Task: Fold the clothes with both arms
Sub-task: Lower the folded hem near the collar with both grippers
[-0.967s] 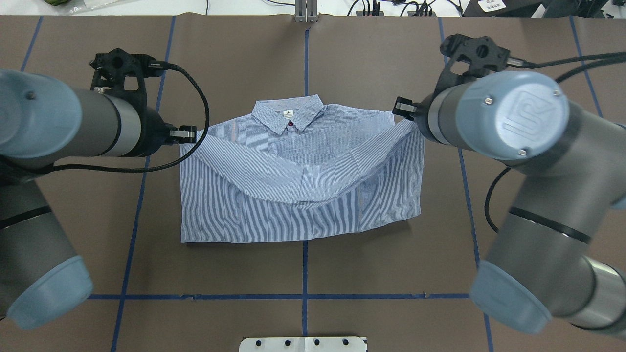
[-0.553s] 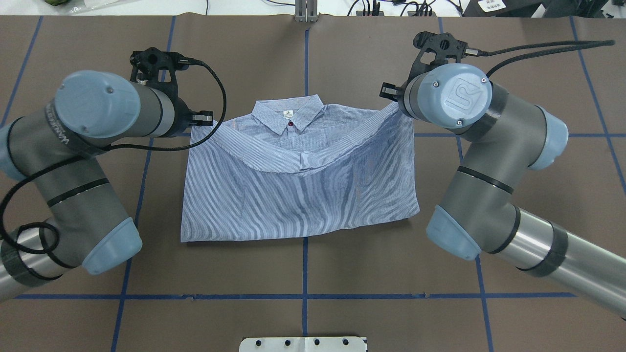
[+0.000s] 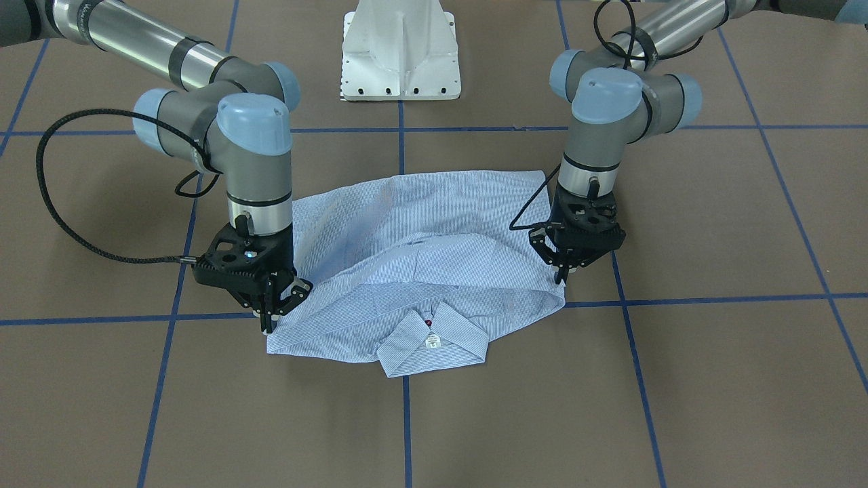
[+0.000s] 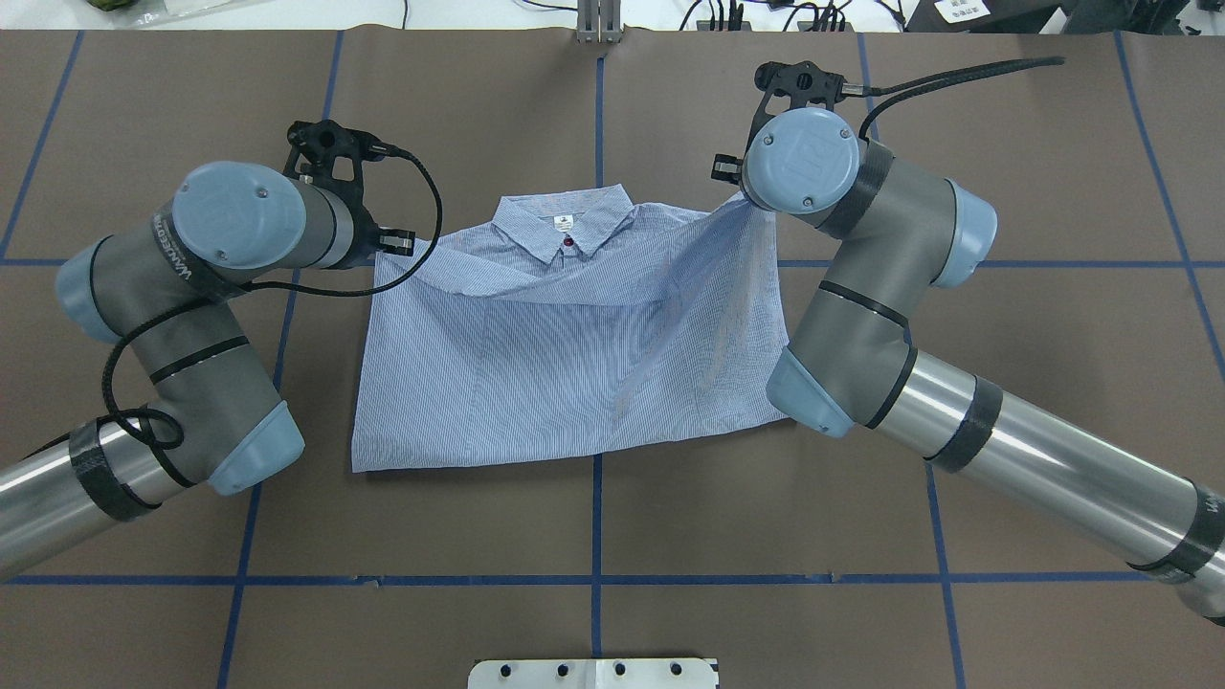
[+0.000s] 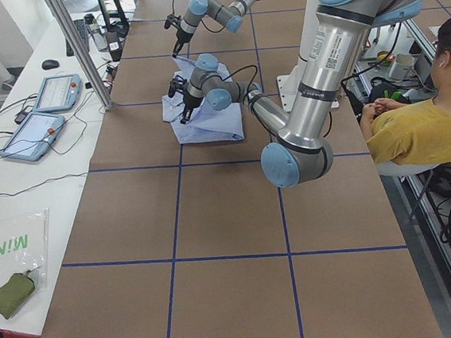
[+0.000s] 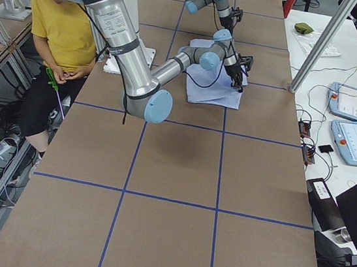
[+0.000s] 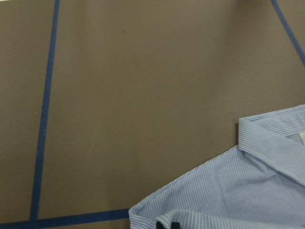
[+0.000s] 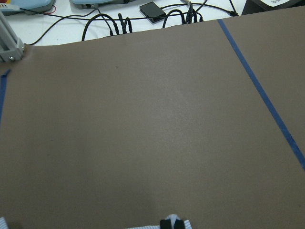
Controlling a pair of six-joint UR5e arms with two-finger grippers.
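The light blue striped shirt [image 4: 565,373] lies flat at the table's middle, collar [image 4: 567,222] toward the far edge, with its white label and a dark red button showing. Its lower part is folded up over the body, and the folded edge hangs just short of the collar [image 3: 430,342]. My left gripper [image 3: 568,272] is shut on one corner of that edge, low over the shirt's shoulder; it also shows in the overhead view [image 4: 388,245]. My right gripper [image 3: 268,317] is shut on the other corner. In the overhead view the right wrist hides it.
The white pedestal base [image 3: 400,51] stands at the robot's side of the table. Blue tape lines [image 4: 595,579] cross the brown table cover. Cables [image 8: 109,24] and tablets [image 5: 44,114] lie beyond the far edge. A seated person in yellow [image 5: 421,126] is beside the robot.
Both grippers have carried the shirt's folded edge forward toward the collar and lower. The sagging edge now lies much closer to the collar, and the folded layer covers more of the shirt.
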